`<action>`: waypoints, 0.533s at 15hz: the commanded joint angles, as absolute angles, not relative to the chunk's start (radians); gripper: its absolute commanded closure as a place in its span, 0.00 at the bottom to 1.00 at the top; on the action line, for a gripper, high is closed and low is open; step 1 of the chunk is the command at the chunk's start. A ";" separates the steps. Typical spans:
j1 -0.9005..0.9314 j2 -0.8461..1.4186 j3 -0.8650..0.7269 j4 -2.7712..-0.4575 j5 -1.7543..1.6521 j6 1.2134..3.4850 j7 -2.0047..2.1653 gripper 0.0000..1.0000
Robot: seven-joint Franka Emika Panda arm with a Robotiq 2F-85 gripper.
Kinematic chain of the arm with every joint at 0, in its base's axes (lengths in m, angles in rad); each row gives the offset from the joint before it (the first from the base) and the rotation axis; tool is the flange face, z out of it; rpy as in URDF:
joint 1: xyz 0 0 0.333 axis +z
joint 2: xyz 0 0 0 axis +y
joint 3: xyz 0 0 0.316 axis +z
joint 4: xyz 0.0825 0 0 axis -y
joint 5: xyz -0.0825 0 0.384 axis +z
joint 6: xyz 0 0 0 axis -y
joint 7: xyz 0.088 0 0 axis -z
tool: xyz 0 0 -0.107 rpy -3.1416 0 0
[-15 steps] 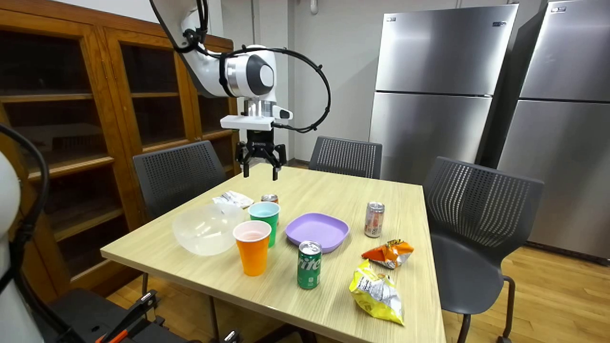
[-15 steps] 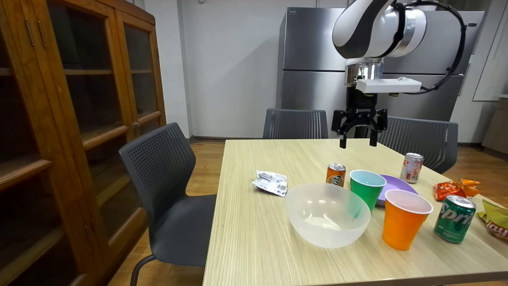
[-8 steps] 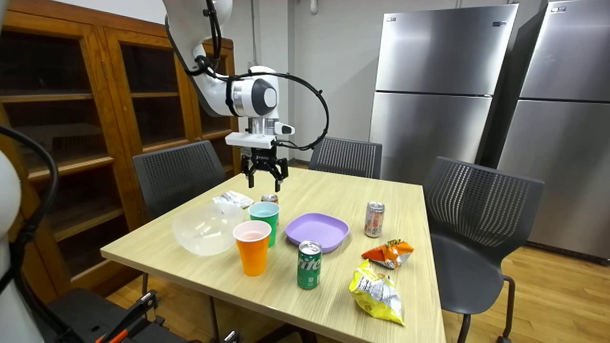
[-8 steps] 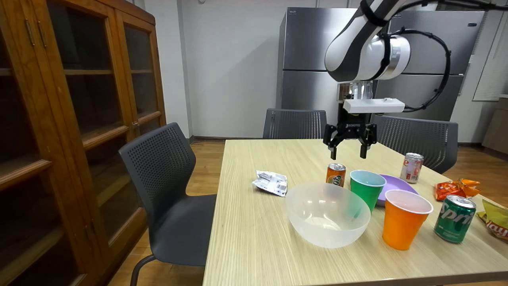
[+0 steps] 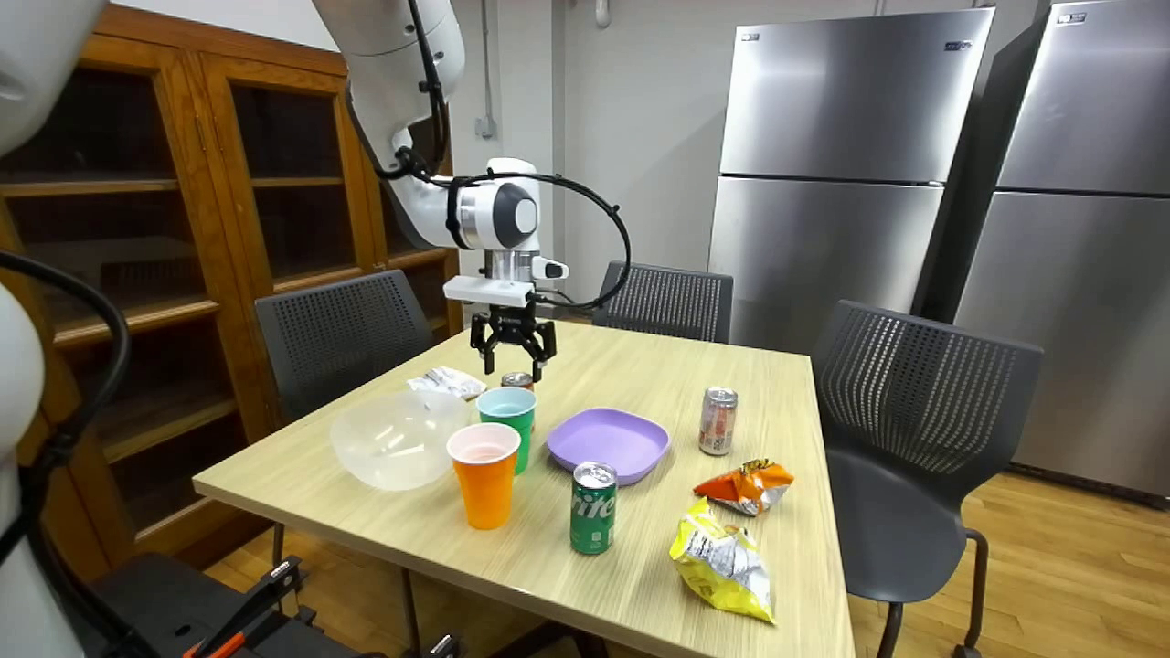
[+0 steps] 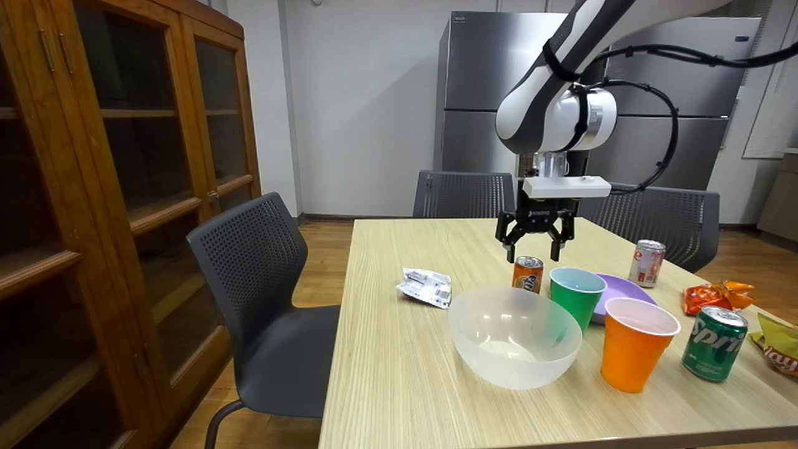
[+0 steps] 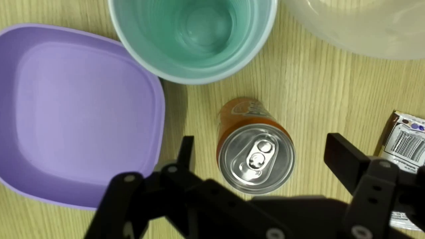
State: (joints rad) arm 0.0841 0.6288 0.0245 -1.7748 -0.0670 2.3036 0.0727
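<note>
An orange can (image 6: 528, 277) stands upright on the pale wooden table (image 6: 386, 374), its silver lid and pull tab facing up. Right over it hangs the gripper (image 6: 532, 255), jaws spread wide — in the wrist view a black finger (image 7: 185, 149) shows on either side of the lid, neither one touching it. Just beside the can is a green cup (image 6: 572, 304), pale blue inside, mouth upward. The purple plate (image 7: 86, 109) lies close to both; I can't tell whether plate and cup touch. A frosted bowl (image 6: 499, 368) sits near the cup, and on the can's opposite side from the plate lies a crumpled silver-white packet (image 6: 426, 287). Farther out stand an orange cup (image 6: 633, 352), a green Sprite can (image 6: 715, 343) and — well apart — a silvery can (image 6: 647, 263) with red markings. Toward the table's edge are an orange snack bag (image 5: 745, 486) and a yellow snack bag (image 5: 724, 562), near each other. Dark grey chairs (image 6: 262, 274) surround the table, beyond them a glass-fronted wooden cabinet (image 6: 165, 214) and two steel refrigerators (image 5: 841, 119).
</note>
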 commanded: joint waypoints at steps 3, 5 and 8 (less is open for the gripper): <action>0.111 0.714 0.004 -1.661 -0.077 2.272 0.107 0.00; 0.113 0.729 0.002 -1.648 -0.075 2.265 0.107 0.00; 0.117 0.743 0.001 -1.637 -0.075 2.262 0.108 0.00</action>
